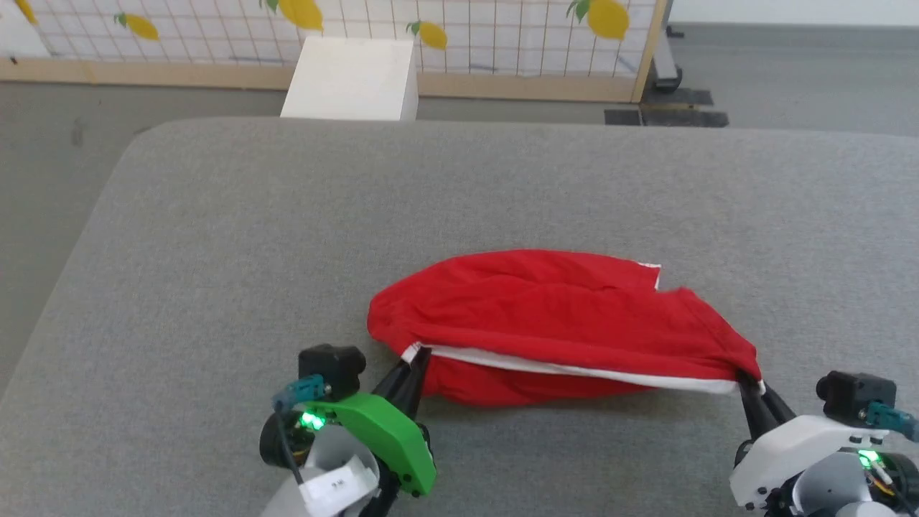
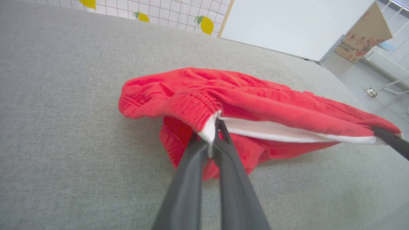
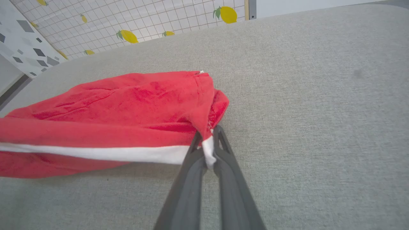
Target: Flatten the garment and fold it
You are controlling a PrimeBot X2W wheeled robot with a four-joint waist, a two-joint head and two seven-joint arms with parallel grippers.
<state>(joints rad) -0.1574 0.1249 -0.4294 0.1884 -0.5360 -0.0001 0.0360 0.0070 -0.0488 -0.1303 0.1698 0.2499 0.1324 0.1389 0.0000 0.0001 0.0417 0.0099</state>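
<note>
The red garment [image 1: 553,309] lies bunched on the grey padded table [image 1: 215,251], its white-trimmed edge stretched taut between my two grippers. My left gripper [image 1: 416,357] is shut on the left end of that white edge, seen close in the left wrist view as white trim [image 2: 198,95] pinched at the left gripper's tips [image 2: 213,127]. My right gripper [image 1: 743,378] is shut on the right end of the edge; the right wrist view shows the garment [image 3: 111,111] running left from the right gripper's tips [image 3: 207,140]. The lettering is hidden in the folds.
A white box [image 1: 352,79] stands on the floor beyond the table's far edge, before a lemon-print screen [image 1: 467,36]. Bare grey table surface surrounds the garment on all sides. The table's left edge [image 1: 79,237] drops to grey floor.
</note>
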